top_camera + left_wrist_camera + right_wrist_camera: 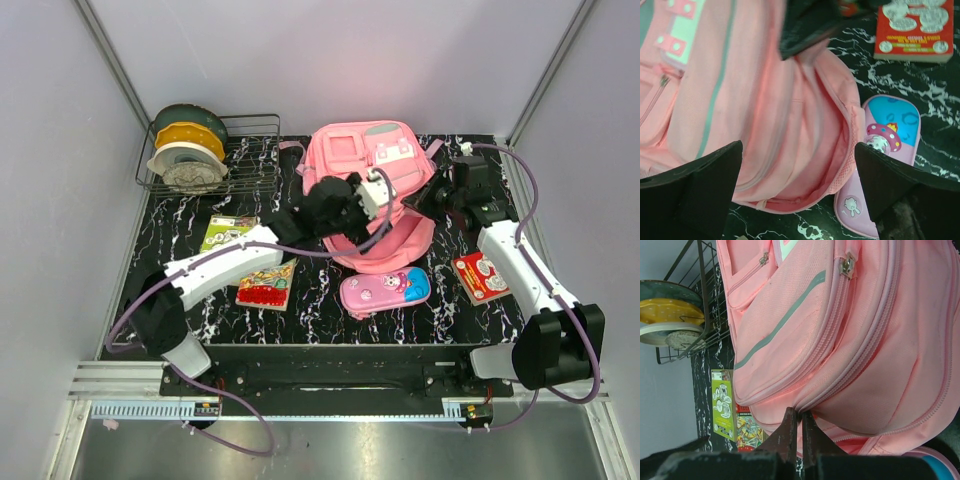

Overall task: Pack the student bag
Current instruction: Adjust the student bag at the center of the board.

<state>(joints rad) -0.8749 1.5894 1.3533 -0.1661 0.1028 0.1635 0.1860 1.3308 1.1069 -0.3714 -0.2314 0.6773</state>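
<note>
The student bag (370, 160) is a large pink backpack lying at the back middle of the table, its main compartment gaping toward the front. My left gripper (378, 205) hovers over that opening. In the left wrist view it (797, 150) is open wide, with the pink lining (805, 150) between the fingers (695, 185) and nothing held. My right gripper (435, 200) is at the bag's right side. In the right wrist view it (801, 415) is shut on a fold of bag fabric by the zip (860, 350).
A pink-purple cartoon pencil case (385, 292) lies just in front of the bag. A red book (480, 277) sits at the right, a green book (228, 232) and a comic book (265, 285) at the left. A wire rack with plates and bowls stands back left.
</note>
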